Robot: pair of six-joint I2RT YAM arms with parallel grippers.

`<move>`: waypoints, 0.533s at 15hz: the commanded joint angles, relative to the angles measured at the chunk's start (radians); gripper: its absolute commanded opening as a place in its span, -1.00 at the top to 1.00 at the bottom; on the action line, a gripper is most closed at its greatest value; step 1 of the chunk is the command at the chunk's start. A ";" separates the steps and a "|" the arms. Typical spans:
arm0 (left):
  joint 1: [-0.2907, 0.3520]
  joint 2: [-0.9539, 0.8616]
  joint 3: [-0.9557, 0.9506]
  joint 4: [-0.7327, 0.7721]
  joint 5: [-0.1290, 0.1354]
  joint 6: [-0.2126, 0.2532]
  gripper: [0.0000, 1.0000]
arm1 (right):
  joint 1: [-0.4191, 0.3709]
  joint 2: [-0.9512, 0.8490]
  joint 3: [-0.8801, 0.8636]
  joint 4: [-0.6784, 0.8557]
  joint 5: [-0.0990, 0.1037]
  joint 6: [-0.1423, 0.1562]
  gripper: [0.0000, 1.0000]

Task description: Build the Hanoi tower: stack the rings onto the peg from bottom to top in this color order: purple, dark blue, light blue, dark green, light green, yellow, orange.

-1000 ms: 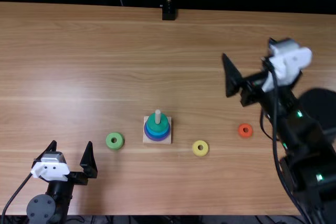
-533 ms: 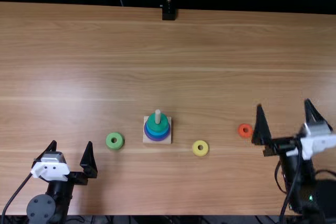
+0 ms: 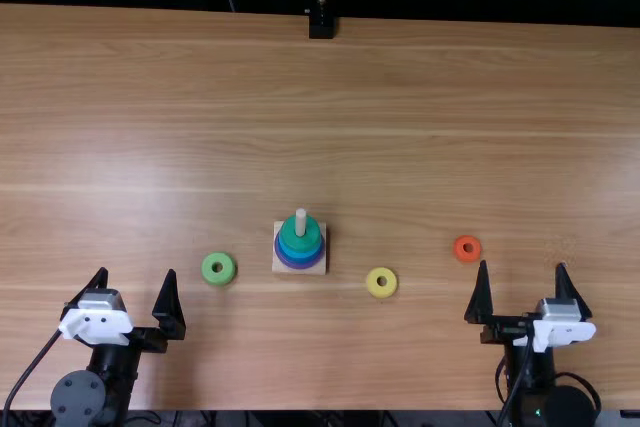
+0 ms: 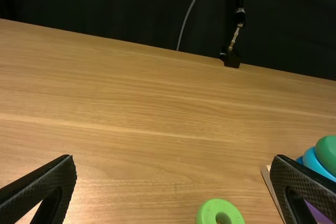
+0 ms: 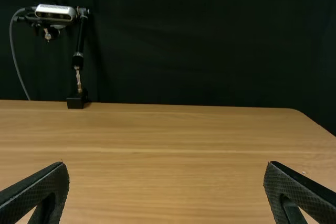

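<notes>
In the top view my left gripper point(image 3: 140, 297) stands open near the front left; my right gripper point(image 3: 524, 282) stands open near the front right, just below the orange ring point(image 3: 467, 248). The peg point(image 3: 301, 222) rises from its square base point(image 3: 320, 266), bearing purple, dark blue, light blue rings and a dark green ring point(image 3: 292, 236) uppermost. A light green ring point(image 3: 219, 268) lies flat left of the base, a yellow ring point(image 3: 381, 282) right of it. The left wrist view has my left gripper point(image 4: 176, 161) open; the right wrist view has my right gripper point(image 5: 165, 166) open, nothing between its fingers.
A camera stand point(image 3: 321, 25) is at the middle of the table's far edge, with a dark curtain behind it. Cables hang beside both arms at the near edge of the wooden table point(image 3: 300, 97).
My right gripper has swung from the upper right back toward the near edge and now points away from it. The left arm and the rings have stayed put.
</notes>
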 commanded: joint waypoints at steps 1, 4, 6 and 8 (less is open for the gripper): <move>0.004 -0.012 -0.050 -0.014 0.019 0.008 -1.00 | -0.016 -0.027 -0.038 0.007 0.017 0.000 -1.00; 0.004 -0.012 -0.050 -0.014 0.019 0.008 -1.00 | -0.016 -0.030 -0.072 0.002 0.017 0.000 -1.00; 0.004 -0.012 -0.050 -0.014 0.019 0.008 -1.00 | -0.013 -0.042 -0.073 -0.083 0.017 0.004 -1.00; 0.004 -0.012 -0.050 -0.014 0.019 0.008 -1.00 | -0.018 -0.057 -0.072 -0.179 0.019 0.006 -1.00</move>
